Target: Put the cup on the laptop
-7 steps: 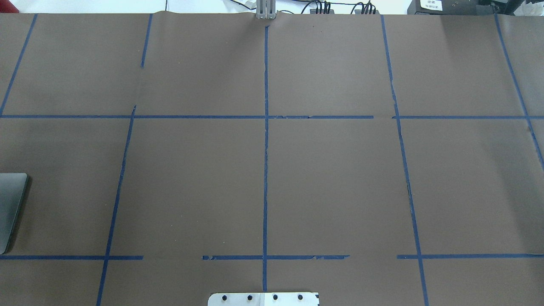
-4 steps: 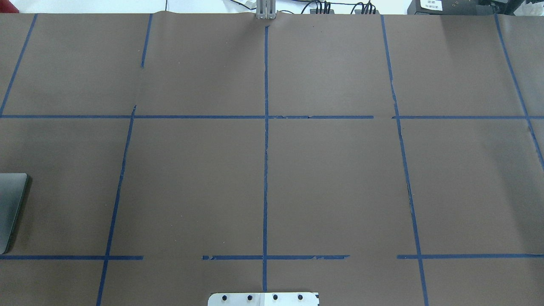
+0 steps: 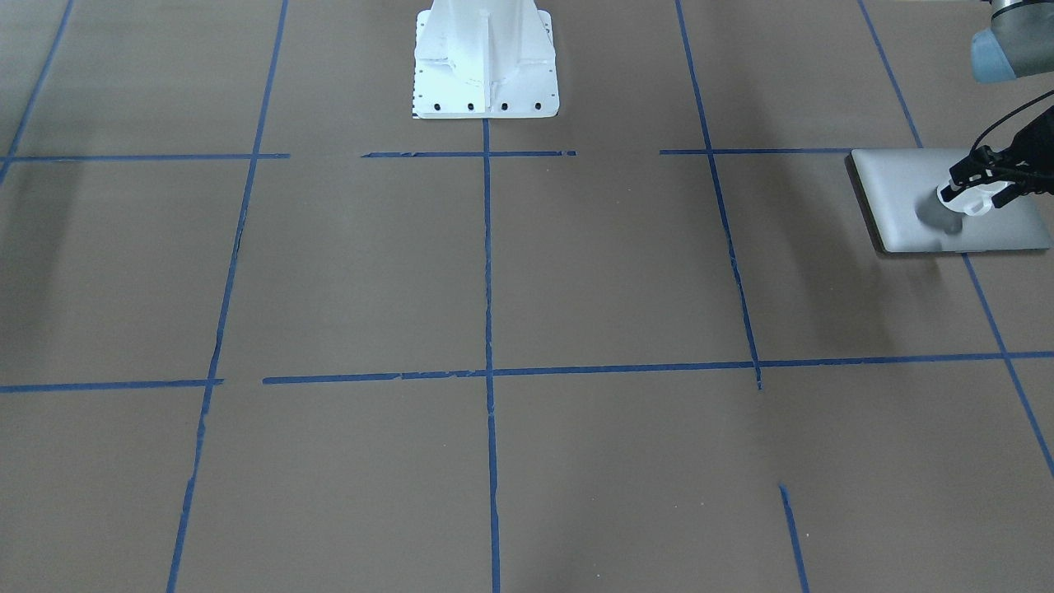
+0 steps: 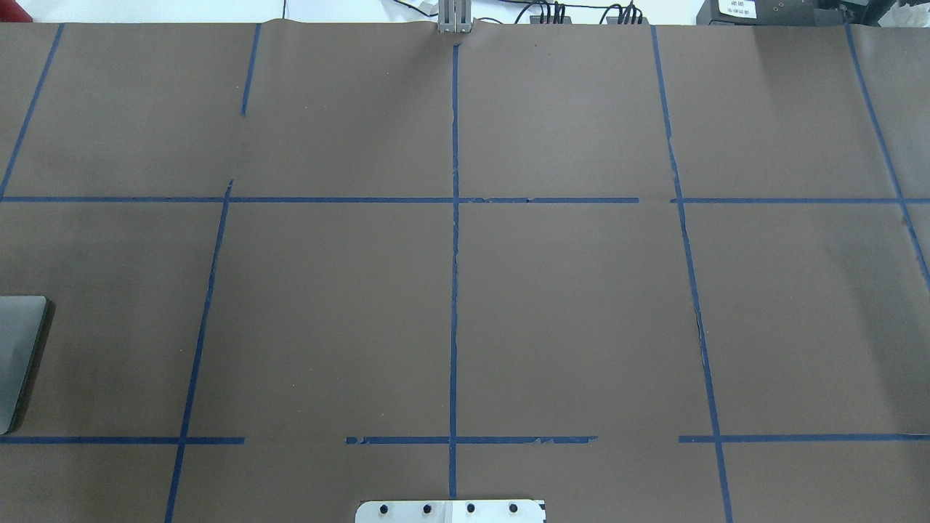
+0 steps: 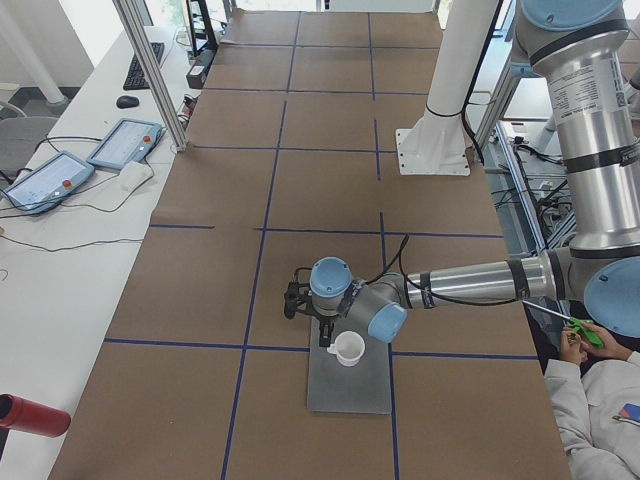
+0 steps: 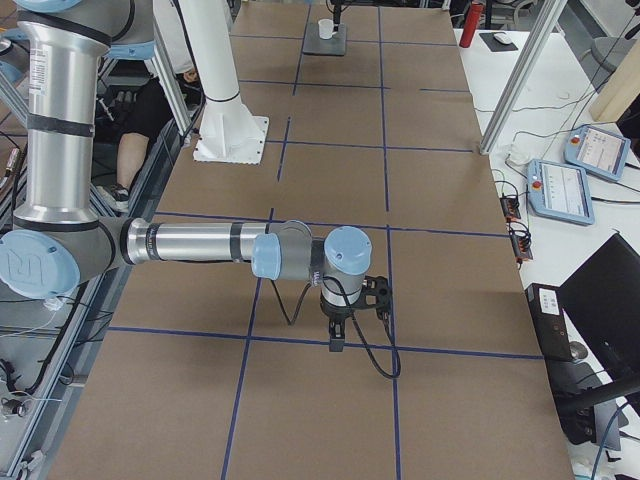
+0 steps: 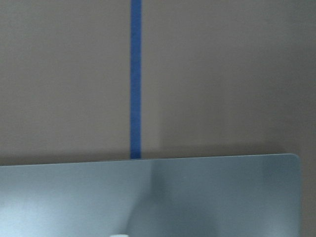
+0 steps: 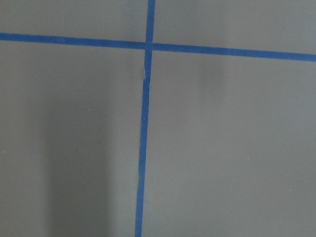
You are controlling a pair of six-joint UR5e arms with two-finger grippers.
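Cup (image 3: 963,204) upright, mouth up, long axis vertical; sits right of centre in the front view, on or a hair above the lid of the laptop (image 3: 897,189). Its shadow meets its base, so contact looks made or very close. Handle direction too small to tell. In the left side view the cup (image 5: 348,348) is near the middle of the lid; placement there probably just follows the arm's reach from the right edge of that frame. Laptop lies flat and closed, long axis left-right in the front view and top-bottom in the left side view. Only 2 corners show at the left edge of the overhead view. Left gripper (image 3: 973,198) comes down from the upper right of the front view, 2 fingers bracketing the cup's sides and now open; holding by the wall kept the mouth level for a flat set-down. Left wrist view shows lid edge and only a white sliver at the bottom, likely the rim. Right gripper (image 6: 338,345) hangs well above the brown paper table (image 3: 576,272) at lower centre of the right side view, well apart from the cup; cannot tell whether its fingers are apart or together.
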